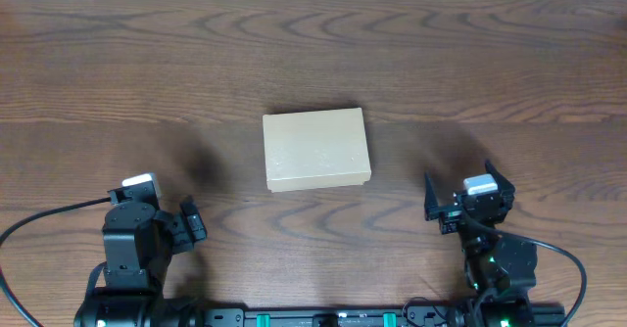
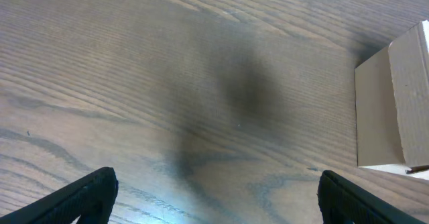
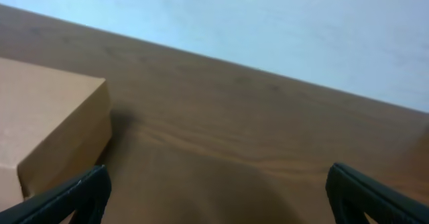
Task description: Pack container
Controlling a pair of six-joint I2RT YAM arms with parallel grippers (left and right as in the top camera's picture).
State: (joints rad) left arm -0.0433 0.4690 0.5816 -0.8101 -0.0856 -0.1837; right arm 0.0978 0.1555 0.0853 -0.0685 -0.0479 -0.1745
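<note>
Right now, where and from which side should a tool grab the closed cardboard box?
Probably from above, across its narrower span: the container lies flat and closed, with both long edges free. Whether open jaws span it I cannot tell.

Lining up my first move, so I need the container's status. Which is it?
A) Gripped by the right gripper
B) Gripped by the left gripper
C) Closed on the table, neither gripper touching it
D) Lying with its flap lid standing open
C: the container lies closed on the table, and the left gripper and right gripper both stand open, apart from it.
</note>
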